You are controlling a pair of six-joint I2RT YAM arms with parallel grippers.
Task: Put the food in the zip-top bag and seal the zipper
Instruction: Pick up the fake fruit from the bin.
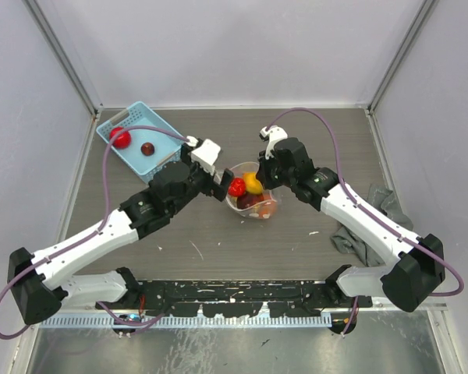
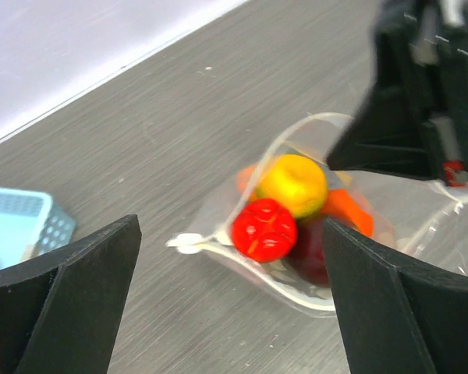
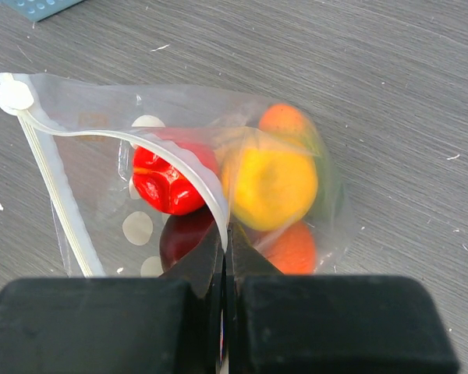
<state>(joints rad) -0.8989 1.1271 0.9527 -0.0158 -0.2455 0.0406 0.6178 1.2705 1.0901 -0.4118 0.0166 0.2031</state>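
Now the zip-top bag lies mid-desk, mouth open. R pincer is clamped on its zipper, upper lip arched up. L pincer is spread wide, empty, just beside the mouth. Inside: red, yellow, orange, dark-red food. Two more fruits sit in the blue basket, far-left corner.

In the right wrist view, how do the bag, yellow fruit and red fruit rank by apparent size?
Bag; yellow fruit; red fruit, only slightly smaller, its edge partly covered by the zipper.
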